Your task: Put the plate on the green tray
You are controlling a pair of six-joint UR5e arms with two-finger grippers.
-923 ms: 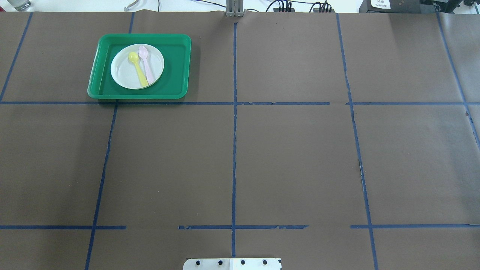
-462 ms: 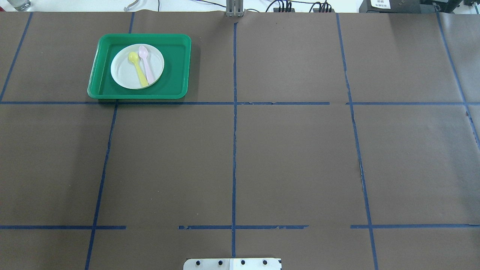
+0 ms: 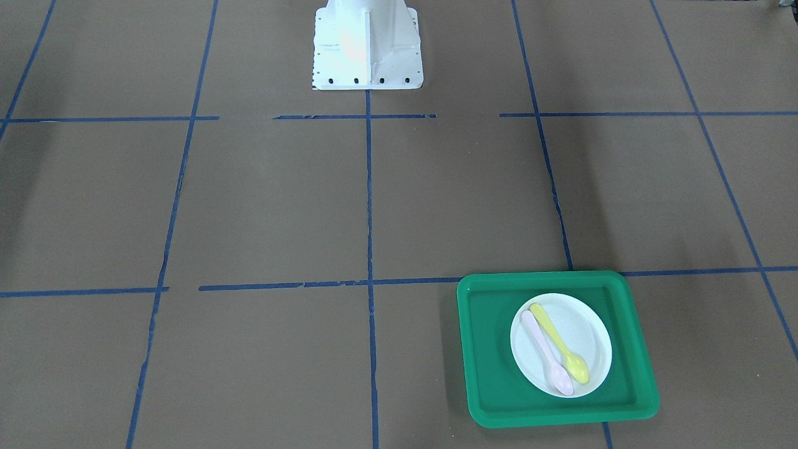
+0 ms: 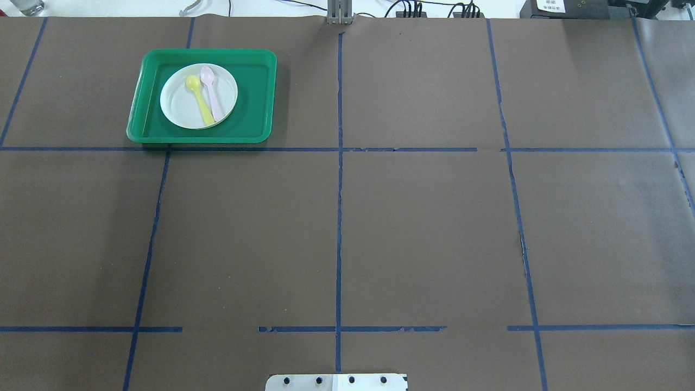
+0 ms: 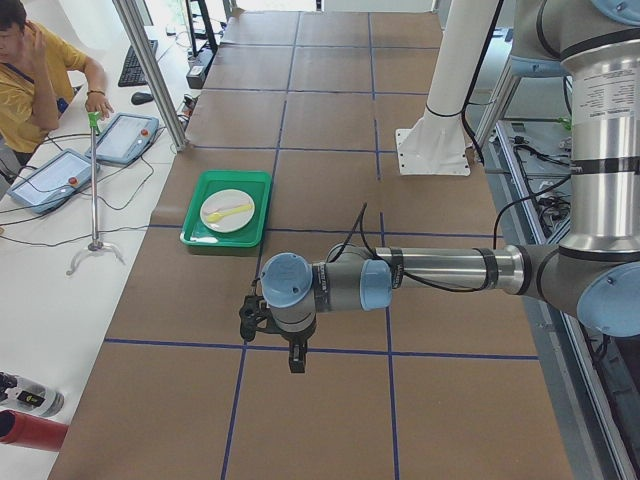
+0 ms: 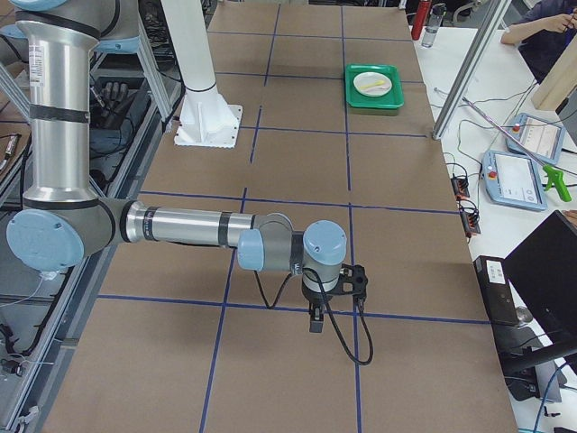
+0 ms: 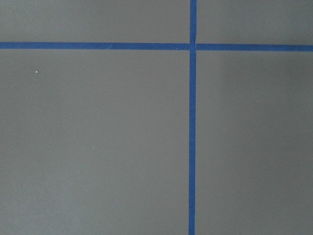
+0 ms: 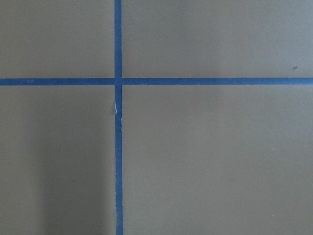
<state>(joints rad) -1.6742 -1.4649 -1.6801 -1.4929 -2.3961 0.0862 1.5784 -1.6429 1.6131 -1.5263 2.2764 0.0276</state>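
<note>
Small round white plate [image 4: 176, 106] lies flat inside the large bright green plastic tray [image 4: 255, 98], on the far left part of the brown tabletop [image 4: 423, 228]. It carries a yellow plastic spoon [image 4: 200, 103] and a pink plastic spoon [image 4: 213, 96] side by side. The left pincer [image 5: 297, 366] and the right pincer [image 6: 315, 327] hang well apart from it, pointing down; whether either is wide or narrow cannot be told.

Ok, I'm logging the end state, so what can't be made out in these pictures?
Left hand: shows only in the exterior left view, small and side-on; open or shut cannot be told.
Right hand: the same, only in the exterior right view.
Plate surface under the yellow spoon and pink spoon: covered in every view.
Wrist views: only table paper and blue tape, no fingers.
</note>
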